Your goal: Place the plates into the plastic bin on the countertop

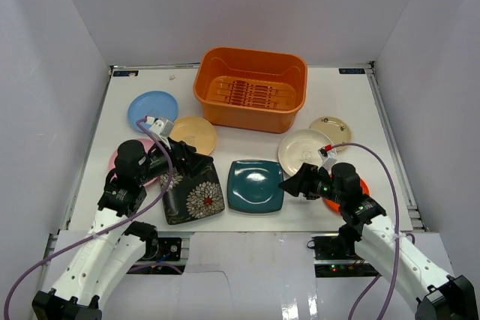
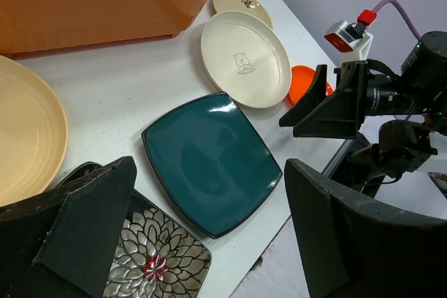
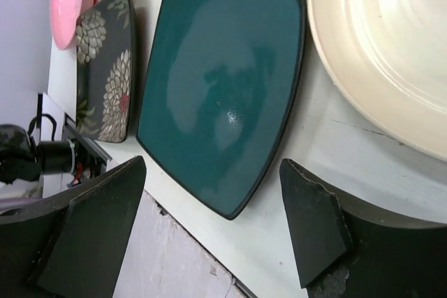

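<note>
Teal plate [image 3: 223, 82] lies just beyond right fingers [image 3: 314, 232] (spread).

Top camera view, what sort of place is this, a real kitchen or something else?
Probably a robot test cell, not a kitchen: bare white walls box in the countertop, and the left arm and right arm are mounted at its near edge.

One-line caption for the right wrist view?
Open right hand poised at the edge of the square teal plate, cream plate alongside.
</note>
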Tool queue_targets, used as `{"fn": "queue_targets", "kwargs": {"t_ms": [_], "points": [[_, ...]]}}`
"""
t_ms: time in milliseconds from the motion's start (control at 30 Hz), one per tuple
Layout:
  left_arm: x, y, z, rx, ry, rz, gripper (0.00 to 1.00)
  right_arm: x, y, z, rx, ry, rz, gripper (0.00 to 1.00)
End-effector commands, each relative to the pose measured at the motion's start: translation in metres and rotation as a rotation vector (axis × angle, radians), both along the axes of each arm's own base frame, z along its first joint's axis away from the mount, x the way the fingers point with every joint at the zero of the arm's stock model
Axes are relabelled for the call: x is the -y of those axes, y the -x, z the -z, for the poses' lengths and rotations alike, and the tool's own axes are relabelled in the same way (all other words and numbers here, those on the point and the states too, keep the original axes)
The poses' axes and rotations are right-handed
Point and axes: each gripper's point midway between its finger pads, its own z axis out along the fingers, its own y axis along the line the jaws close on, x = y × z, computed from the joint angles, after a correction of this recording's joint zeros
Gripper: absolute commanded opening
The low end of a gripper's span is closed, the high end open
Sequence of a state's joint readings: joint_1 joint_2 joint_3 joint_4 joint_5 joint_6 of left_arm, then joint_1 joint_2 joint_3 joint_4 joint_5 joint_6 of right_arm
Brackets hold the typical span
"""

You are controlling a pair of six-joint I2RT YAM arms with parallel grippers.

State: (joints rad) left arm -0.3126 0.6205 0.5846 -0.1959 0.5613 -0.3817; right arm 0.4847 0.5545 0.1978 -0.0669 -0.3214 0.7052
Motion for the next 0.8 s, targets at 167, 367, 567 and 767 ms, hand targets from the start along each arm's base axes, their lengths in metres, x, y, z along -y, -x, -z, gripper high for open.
{"fn": "queue_targets", "kwargs": {"t_ms": [167,367,567,767], "points": [[0.002,0.001,-0.014,0.035,0.001,0.015,0.98,-0.005,-0.001,0.028,-0.096,-0.039,0.052,0.81],[0.001,0.001,-0.012,0.031,0.0,0.01,0.98,-0.013,0.005,0.043,-0.131,-0.061,0.055,0.77],[0.001,0.001,-0.012,0.031,0.001,0.013,0.98,-0.027,0.011,0.049,-0.152,-0.086,0.03,0.72],[0.001,0.0,-0.011,0.027,-0.001,0.01,0.98,-0.033,0.009,0.053,-0.16,-0.085,0.047,0.59]]}}
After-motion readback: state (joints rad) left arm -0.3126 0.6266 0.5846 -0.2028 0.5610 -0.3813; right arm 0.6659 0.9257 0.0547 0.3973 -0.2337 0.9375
